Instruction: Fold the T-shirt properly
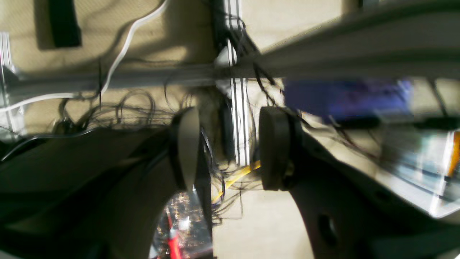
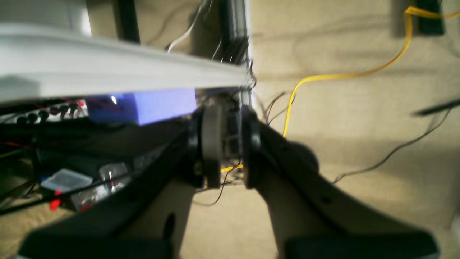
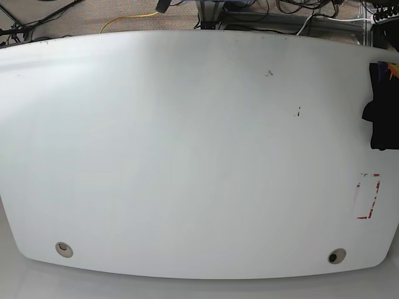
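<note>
T-shirt (image 3: pixel 383 106) (1), table's (image 3: pixel 187 156) right edge

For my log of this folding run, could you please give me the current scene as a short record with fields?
shirt: black T-shirt at the right edge of the table in the base view, mostly out of frame
print: a bit of orange and purple shows at its top
left claw: open, holding nothing, above the table's height
right claw: narrow gap between pads, holding nothing, above the table's height
arms on table: none seen in the base view
</note>
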Controlling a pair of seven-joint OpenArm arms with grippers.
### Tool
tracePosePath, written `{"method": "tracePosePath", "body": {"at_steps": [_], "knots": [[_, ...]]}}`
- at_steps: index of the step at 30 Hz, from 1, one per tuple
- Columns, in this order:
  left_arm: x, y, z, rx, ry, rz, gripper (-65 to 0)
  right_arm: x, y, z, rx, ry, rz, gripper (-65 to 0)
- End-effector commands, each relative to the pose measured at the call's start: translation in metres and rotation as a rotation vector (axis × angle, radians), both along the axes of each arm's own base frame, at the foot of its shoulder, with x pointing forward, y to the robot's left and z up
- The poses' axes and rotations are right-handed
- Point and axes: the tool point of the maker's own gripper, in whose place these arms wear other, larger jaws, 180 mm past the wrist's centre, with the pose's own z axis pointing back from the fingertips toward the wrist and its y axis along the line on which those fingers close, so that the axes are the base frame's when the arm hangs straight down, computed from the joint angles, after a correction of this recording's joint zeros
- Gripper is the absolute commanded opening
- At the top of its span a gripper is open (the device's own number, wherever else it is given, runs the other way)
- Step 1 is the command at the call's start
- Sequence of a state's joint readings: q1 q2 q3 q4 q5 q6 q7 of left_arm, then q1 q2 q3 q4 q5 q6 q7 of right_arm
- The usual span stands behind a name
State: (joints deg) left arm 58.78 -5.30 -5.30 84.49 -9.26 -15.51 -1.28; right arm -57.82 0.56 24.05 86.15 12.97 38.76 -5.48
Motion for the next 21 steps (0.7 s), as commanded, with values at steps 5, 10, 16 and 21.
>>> {"method": "tracePosePath", "body": {"at_steps": [5, 10, 16, 21], "knots": [[-0.028, 0.014, -0.06, 0.005, 0.145, 0.006, -40.7, -0.012, 0.005, -0.043, 0.013, 0.07, -0.002, -56.3], [-0.031, 0.026, -0.098, 0.02, 0.234, 0.021, -40.7, -0.013, 0.001, -0.08, -0.049, 0.146, -0.002, -56.3], [-0.019, 0.029, -0.126, 0.024, 0.291, 0.037, -40.7, -0.004, 0.004, -0.116, -0.089, 0.217, 0.029, -56.3], [-0.012, 0.028, -0.151, 0.028, 0.384, 0.02, -40.7, 0.006, 0.001, -0.14, -0.123, 0.272, 0.055, -56.3]]}}
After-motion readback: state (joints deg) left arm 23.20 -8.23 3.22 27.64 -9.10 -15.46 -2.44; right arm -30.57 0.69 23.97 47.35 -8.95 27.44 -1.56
